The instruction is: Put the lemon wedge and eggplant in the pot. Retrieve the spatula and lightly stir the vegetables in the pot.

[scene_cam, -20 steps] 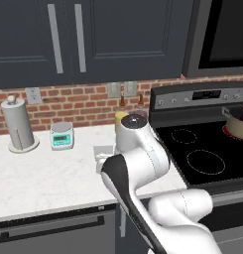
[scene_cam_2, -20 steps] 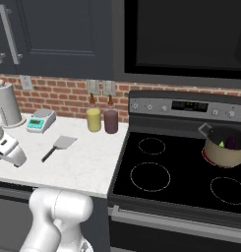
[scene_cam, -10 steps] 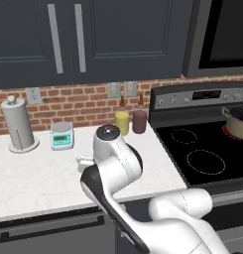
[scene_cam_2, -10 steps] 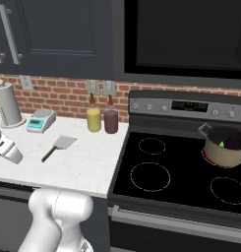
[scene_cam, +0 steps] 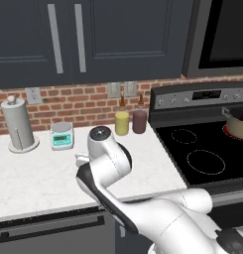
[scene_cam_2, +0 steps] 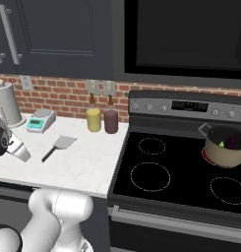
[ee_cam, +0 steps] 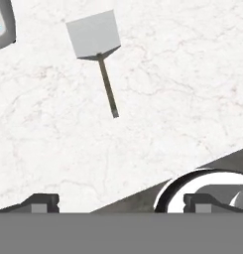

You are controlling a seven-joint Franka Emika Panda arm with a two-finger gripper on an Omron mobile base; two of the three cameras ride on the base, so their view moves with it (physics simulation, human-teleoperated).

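Grey square-bladed spatula [ee_cam: 95, 48] lies flat on veined marble counter [ee_cam: 182, 89]; gripper [ee_cam: 120, 202] fingers spread apart.

You have one spatula [scene_cam_2: 60, 146]; one pot [scene_cam_2: 224, 148]; two bottles, one yellow [scene_cam_2: 94, 119], one maroon [scene_cam_2: 111, 121]; one scale [scene_cam_2: 41, 120]; one paper-towel roll [scene_cam_2: 8, 103].

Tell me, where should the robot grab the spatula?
Probably by the thin dark handle of the spatula, coming straight down from above with the open fingers on either side. The spatula lies flat on the counter, and the wide blade offers nothing narrow to pinch.
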